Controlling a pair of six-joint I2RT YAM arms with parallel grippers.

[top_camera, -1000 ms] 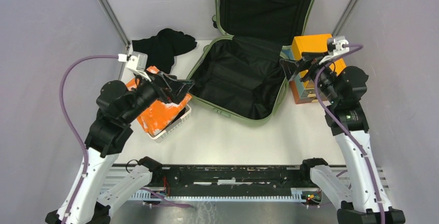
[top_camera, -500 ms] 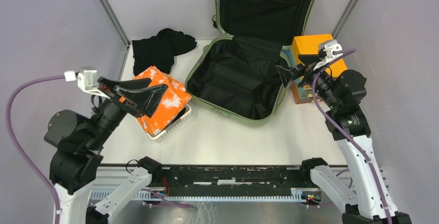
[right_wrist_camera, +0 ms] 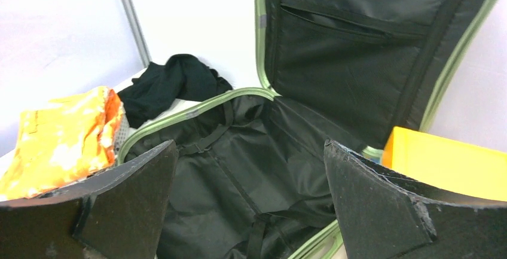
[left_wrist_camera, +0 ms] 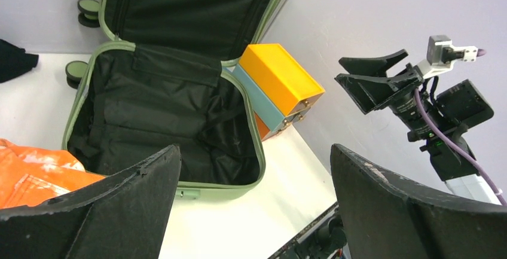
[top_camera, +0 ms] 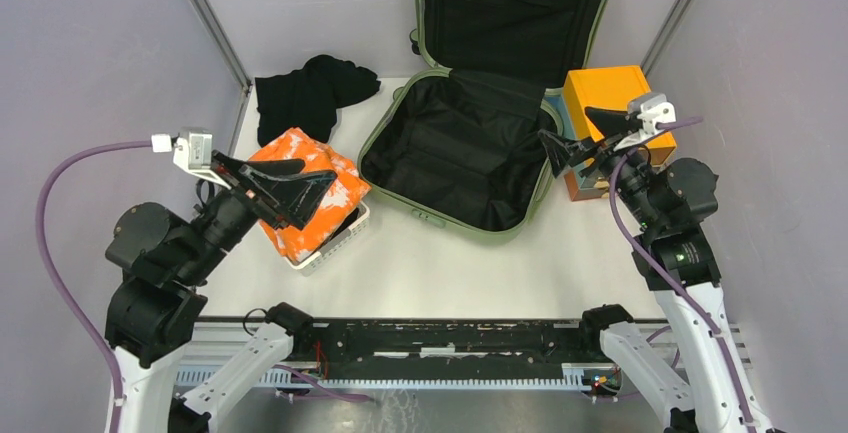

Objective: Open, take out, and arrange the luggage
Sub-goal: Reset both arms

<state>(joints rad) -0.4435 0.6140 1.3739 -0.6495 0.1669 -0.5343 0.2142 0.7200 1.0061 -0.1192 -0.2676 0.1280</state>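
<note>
Luggage open, both hands spread wide, gripping nothing.
Luggage point(top_camera: 460, 153) sits back-centre on the surface point(top_camera: 450, 263), lid upright at the rear wall, with bare surface along its near edge. Orange box point(top_camera: 605, 88) is just beside its right rim, basket point(top_camera: 335, 243) near its left. Left hand point(top_camera: 318, 173) has backed off from the left rim to over the basket; right hand point(top_camera: 566, 125) is at the right rim, barely shifted.

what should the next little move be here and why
Probably swing the left gripper to the black cloth: the suitcase lies open and looks empty, it and the right gripper are open and hold nothing, and the cloth lies crumpled beyond the basket.
</note>
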